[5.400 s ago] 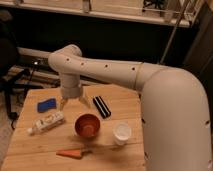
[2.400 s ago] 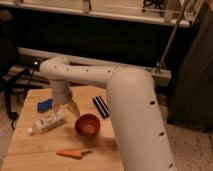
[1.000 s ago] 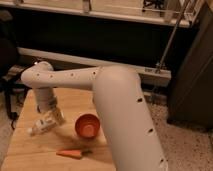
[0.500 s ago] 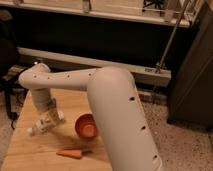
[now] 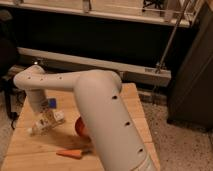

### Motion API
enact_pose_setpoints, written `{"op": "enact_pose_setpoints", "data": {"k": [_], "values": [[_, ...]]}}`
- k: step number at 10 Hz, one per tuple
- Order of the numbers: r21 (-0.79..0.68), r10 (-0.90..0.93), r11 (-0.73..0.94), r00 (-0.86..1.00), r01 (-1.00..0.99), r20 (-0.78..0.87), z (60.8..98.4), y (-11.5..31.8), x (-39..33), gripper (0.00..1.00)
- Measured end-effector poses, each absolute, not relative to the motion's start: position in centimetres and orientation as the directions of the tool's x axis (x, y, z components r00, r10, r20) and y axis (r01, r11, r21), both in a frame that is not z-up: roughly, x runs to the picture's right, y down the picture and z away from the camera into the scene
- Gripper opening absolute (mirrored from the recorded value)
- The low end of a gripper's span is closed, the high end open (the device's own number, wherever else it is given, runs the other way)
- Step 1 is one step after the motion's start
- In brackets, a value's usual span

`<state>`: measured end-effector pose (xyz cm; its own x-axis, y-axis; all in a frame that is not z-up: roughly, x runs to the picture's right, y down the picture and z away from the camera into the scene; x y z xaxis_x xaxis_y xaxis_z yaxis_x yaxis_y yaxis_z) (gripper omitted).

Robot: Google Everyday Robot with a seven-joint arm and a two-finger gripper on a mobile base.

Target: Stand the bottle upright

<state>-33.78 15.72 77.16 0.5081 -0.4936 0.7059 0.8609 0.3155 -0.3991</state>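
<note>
One camera view takes in the whole scene. A wooden desk (image 5: 25,150) fills the lower left of the picture, and the robot's thick white arm (image 5: 107,115) rises from the lower edge, crosses over the desk's middle, bends at a rounded elbow on the left and drops toward the desk top.

At the arm's end the pincer (image 5: 45,118) hangs low over the left part of the desk, right at the bottle (image 5: 50,123). The pincer is released, with its fingers spread and nothing lifted in them. Whether they touch the bottle cannot be made out.

The bottle lies on its side on the desk, slanting, with its narrow end toward the lower left and its broader end up and to the right. It is whitish with a pale label.

Just behind the pincer a small blue thing (image 5: 51,103) shows on the desk. A red bowl (image 5: 80,127) sits to the right of the bottle, mostly hidden by the arm. An orange carrot-like thing (image 5: 70,153) lies near the desk's front edge, below the bowl and apart from the bottle.

Behind the desk runs a pale rail (image 5: 100,64) against a dark wall, with a slanted metal pole (image 5: 172,40) and a dark cabinet (image 5: 195,75) on the right above speckled floor (image 5: 175,145).
</note>
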Motion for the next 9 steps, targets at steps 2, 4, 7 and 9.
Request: {"op": "enact_pose_setpoints", "data": {"k": [2,4,7,9], "values": [[-0.399,-0.492,0.316,0.508,0.861,0.707,77.2,15.6,-33.8,0.78],[-0.401,-0.492,0.315,0.509,0.860,0.706,77.2,15.7,-33.7,0.78],[-0.437,-0.443,0.383,0.577,0.814,0.685,76.8,15.4,-34.0,0.78],[-0.489,-0.346,0.491,0.676,0.721,0.651,75.8,14.9,-35.9,0.78]]}}
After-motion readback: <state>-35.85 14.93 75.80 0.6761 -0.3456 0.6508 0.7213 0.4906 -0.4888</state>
